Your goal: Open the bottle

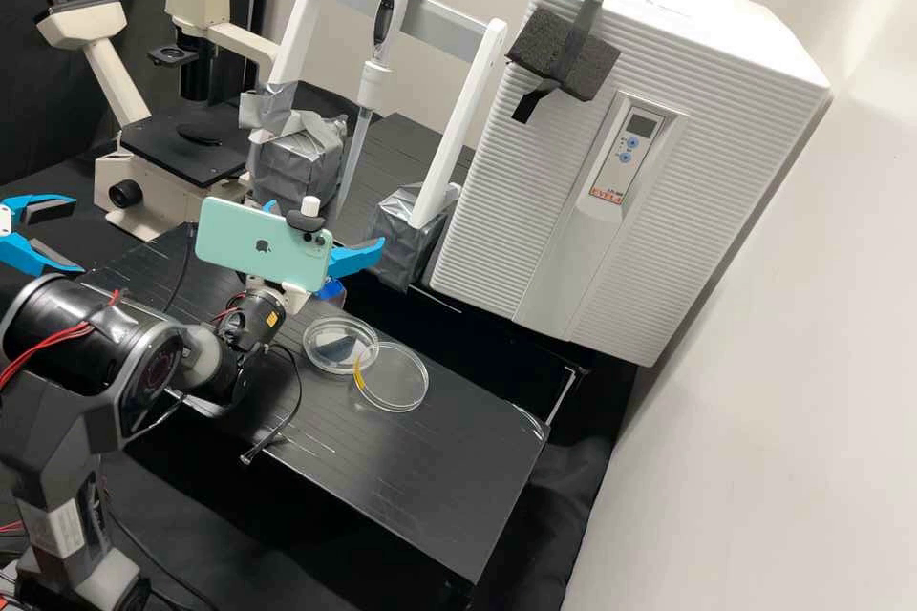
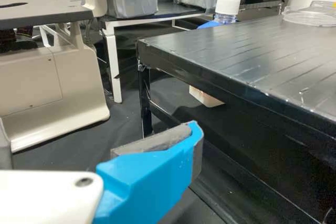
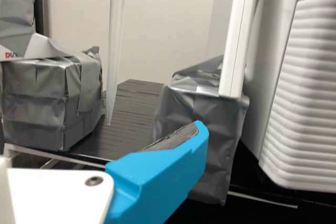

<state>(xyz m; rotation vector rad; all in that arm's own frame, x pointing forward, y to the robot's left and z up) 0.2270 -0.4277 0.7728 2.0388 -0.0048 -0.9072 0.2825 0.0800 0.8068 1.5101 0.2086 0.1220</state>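
Observation:
A small bottle with a white cap [image 1: 310, 206] stands behind the raised black platform [image 1: 430, 458], its body mostly hidden behind a mint-green phone [image 1: 263, 246] mounted on the right arm. From the left wrist view the bottle [image 2: 227, 9] is far off at the platform's back. My right gripper [image 1: 349, 260] is beside the bottle and looks open. One blue finger [image 3: 157, 174] shows with nothing in it, and I cannot tell whether it touches the bottle. My left gripper [image 1: 43, 231] hangs open at the far left, well off the platform, its finger [image 2: 157, 169] below the platform's edge.
Two clear petri dishes [image 1: 339, 342] [image 1: 394, 376] lie on the platform near the right arm. A microscope [image 1: 143, 143] stands back left. A pipette [image 1: 368, 105] hangs from a white stand on foil-wrapped blocks [image 1: 296, 153]. A large white ribbed machine [image 1: 621, 143] is at the right.

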